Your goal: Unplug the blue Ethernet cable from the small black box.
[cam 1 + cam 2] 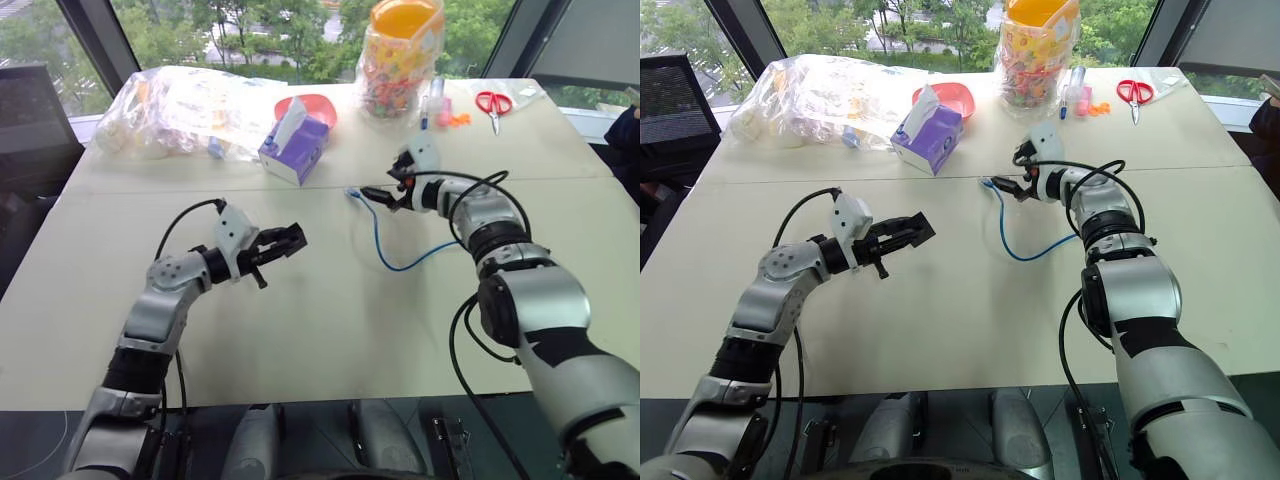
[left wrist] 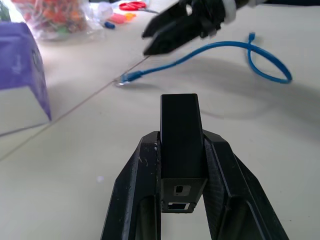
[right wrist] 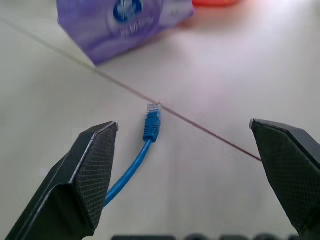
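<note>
left claw (image 1: 290, 240): clamped on the small black box (image 2: 181, 140); box's near end with its ports in full view between the fingers, far end juts past the tips. arm bent, reaching level over the table (image 1: 320, 330), pointing toward the right claw.
right claw (image 1: 372, 194): fingers wide apart, nothing between them; fingertips partly cut off in the wrist view. forearm stretched forward, wrist angled toward the left arm.
blue ethernet cable (image 1: 385, 250): lies loose on the table, free of the box; one clear plug (image 3: 152, 120) just ahead of the right claw, beside the table seam; far end hidden under the right forearm.
purple tissue box (image 1: 294, 148): beyond the plug.
</note>
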`<state>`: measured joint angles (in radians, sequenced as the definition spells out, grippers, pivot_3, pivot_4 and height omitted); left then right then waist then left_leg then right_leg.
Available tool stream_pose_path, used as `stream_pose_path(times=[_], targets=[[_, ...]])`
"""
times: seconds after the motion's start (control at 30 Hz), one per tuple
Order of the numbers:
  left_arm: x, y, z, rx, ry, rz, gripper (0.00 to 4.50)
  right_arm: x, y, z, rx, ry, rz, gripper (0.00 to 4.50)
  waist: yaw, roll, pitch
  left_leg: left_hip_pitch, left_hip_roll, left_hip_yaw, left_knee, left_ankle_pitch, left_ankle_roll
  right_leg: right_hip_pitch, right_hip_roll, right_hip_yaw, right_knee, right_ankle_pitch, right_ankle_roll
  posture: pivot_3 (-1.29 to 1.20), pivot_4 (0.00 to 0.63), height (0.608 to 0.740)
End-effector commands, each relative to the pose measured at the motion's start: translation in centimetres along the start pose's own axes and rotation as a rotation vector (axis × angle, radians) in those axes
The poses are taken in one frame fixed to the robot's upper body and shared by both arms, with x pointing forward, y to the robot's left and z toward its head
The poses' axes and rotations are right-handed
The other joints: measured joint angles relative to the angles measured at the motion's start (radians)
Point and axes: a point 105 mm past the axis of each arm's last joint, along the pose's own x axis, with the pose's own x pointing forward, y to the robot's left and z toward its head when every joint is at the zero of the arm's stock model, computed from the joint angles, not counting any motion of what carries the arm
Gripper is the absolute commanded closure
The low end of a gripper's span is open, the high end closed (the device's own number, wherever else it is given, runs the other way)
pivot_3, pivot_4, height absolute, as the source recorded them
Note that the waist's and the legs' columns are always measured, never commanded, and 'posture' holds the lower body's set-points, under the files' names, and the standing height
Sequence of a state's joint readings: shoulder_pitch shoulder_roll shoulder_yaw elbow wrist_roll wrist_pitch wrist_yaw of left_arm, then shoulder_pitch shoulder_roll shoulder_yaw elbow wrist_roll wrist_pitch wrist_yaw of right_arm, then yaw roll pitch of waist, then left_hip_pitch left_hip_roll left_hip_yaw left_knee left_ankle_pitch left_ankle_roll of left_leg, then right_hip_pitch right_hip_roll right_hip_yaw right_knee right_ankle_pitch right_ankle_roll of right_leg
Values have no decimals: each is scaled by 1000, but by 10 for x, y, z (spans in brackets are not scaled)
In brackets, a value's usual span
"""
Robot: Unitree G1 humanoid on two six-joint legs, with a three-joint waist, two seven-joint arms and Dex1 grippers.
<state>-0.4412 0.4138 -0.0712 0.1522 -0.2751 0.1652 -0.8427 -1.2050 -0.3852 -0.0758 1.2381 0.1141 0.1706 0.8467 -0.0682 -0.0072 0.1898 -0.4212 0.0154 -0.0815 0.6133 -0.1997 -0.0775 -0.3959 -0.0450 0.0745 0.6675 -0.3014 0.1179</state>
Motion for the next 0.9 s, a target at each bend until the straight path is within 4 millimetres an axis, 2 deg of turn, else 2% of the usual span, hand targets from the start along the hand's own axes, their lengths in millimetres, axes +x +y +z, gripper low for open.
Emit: stream_pose_path(times=[0.03, 0.17, 0.43, 0.5, 0.53, 0.7, 0.73, 0.9], targets=[[19, 10, -6, 4, 15, 31, 3997, -7, 22, 53, 110, -184, 184, 42, 2, 0, 0, 0, 0, 0, 0, 0, 0, 0, 0, 0, 0, 0, 0, 0, 150, 740], [36, 20, -16, 5, 39, 67, 3997, -21, 51, 70, 146, -248, 353, 42, 3, 0, 0, 0, 0, 0, 0, 0, 0, 1, 0, 0, 0, 1, 1, 0, 150, 740], [42, 18, -38, 12, 95, 54, 3997, -35, 67, 65, 157, -260, 334, 42, 20, 0, 0, 4, -1, -1, 2, 0, 1, 5, 0, 0, 0, 2, 3, 0, 150, 740], [41, 16, -45, -3, 117, 49, 2967, -35, 69, 61, 165, -253, 330, 0, 21, 0, -1, 6, -1, -1, 2, 1, 1, 8, 0, 0, 0, 2, 3, 0, 150, 740], [39, 14, -48, -10, 123, 43, 2710, -35, 69, 60, 169, -251, 328, 0, 19, 1, -1, 8, -1, -1, 2, 1, 1, 9, 0, 0, 0, 2, 3, 0, 150, 740], [33, 15, -49, -27, 127, 49, 369, -34, 72, 58, 178, -246, 330, 0, 17, 1, -1, 8, -1, 0, 0, 1, 2, 7, 0, 1, 0, 2, 3, 0, 150, 740], [30, 16, -48, -33, 125, 51, 34, -33, 72, 58, 177, -243, 332, 0, 16, 1, -1, 8, -1, 0, 0, 1, 2, 7, 0, 1, 0, 2, 3, 0, 150, 740], [14, 18, -41, -34, 111, 48, 34, -32, 73, 59, 166, -233, 348, 0, 1, 1, -1, 8, 0, 0, -2, 1, 2, 6, 0, 1, 0, 2, 3, 0, 150, 740]])
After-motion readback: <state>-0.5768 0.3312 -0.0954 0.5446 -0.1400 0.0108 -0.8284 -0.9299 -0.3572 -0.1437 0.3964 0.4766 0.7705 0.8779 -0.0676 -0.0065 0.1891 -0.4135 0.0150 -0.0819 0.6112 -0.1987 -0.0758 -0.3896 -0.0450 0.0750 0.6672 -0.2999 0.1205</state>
